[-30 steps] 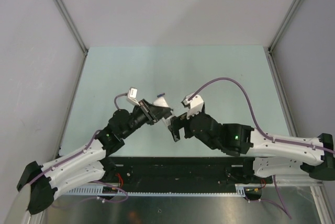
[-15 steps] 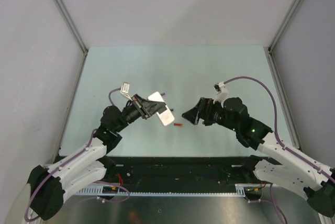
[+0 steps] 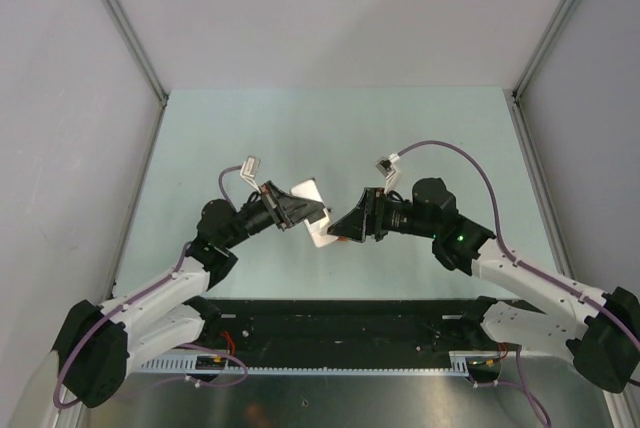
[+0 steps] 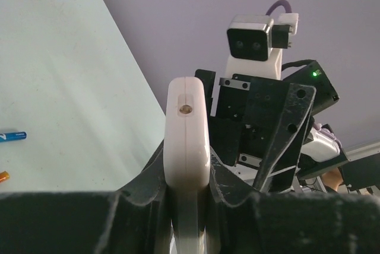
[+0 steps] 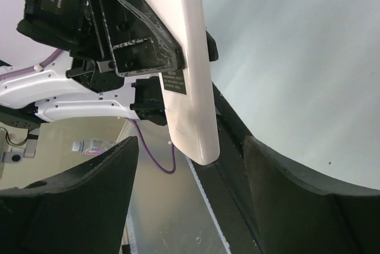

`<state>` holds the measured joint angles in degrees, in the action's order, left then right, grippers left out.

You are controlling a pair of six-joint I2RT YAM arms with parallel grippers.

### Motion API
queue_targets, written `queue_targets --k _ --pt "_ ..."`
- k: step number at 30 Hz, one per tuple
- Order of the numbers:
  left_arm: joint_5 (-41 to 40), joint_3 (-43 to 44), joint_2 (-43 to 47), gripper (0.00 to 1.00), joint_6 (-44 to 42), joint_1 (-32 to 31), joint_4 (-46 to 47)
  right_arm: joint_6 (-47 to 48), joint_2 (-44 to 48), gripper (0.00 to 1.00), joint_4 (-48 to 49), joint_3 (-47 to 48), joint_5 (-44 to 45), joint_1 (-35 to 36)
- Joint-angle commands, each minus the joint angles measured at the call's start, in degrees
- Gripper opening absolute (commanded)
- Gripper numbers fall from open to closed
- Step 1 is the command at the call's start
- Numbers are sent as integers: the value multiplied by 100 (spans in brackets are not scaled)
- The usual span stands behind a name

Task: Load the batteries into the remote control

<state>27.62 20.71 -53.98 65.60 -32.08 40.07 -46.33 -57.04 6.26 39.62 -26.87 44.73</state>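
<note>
Shows left tool (image 3: 300, 211) clamped on remote control (image 4: 187, 129) at frame centre; shows right tool (image 3: 343, 225) open, fingers (image 5: 77, 194) flanking the remote control's end.

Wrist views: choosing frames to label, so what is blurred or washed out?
Left wrist: the remote control is fairly sharp, the dark jaws below it blurred. Right wrist: the remote is nearly washed out white; the near jaws are soft.

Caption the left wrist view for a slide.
Left gripper clamps the remote control edge-on, right gripper open opposite; a blue battery lies on the table.
</note>
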Motion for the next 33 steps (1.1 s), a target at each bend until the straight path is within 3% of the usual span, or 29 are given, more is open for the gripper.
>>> queue_targets --k 1,12,33 --pt "183 153 71 0 137 26 431 27 -97 73 402 73 -178 106" --pt "209 74 212 0 190 8 440 -148 -580 56 920 73 -187 282" --pt "121 82 230 0 163 -80 449 -254 -827 42 983 73 -125 326"
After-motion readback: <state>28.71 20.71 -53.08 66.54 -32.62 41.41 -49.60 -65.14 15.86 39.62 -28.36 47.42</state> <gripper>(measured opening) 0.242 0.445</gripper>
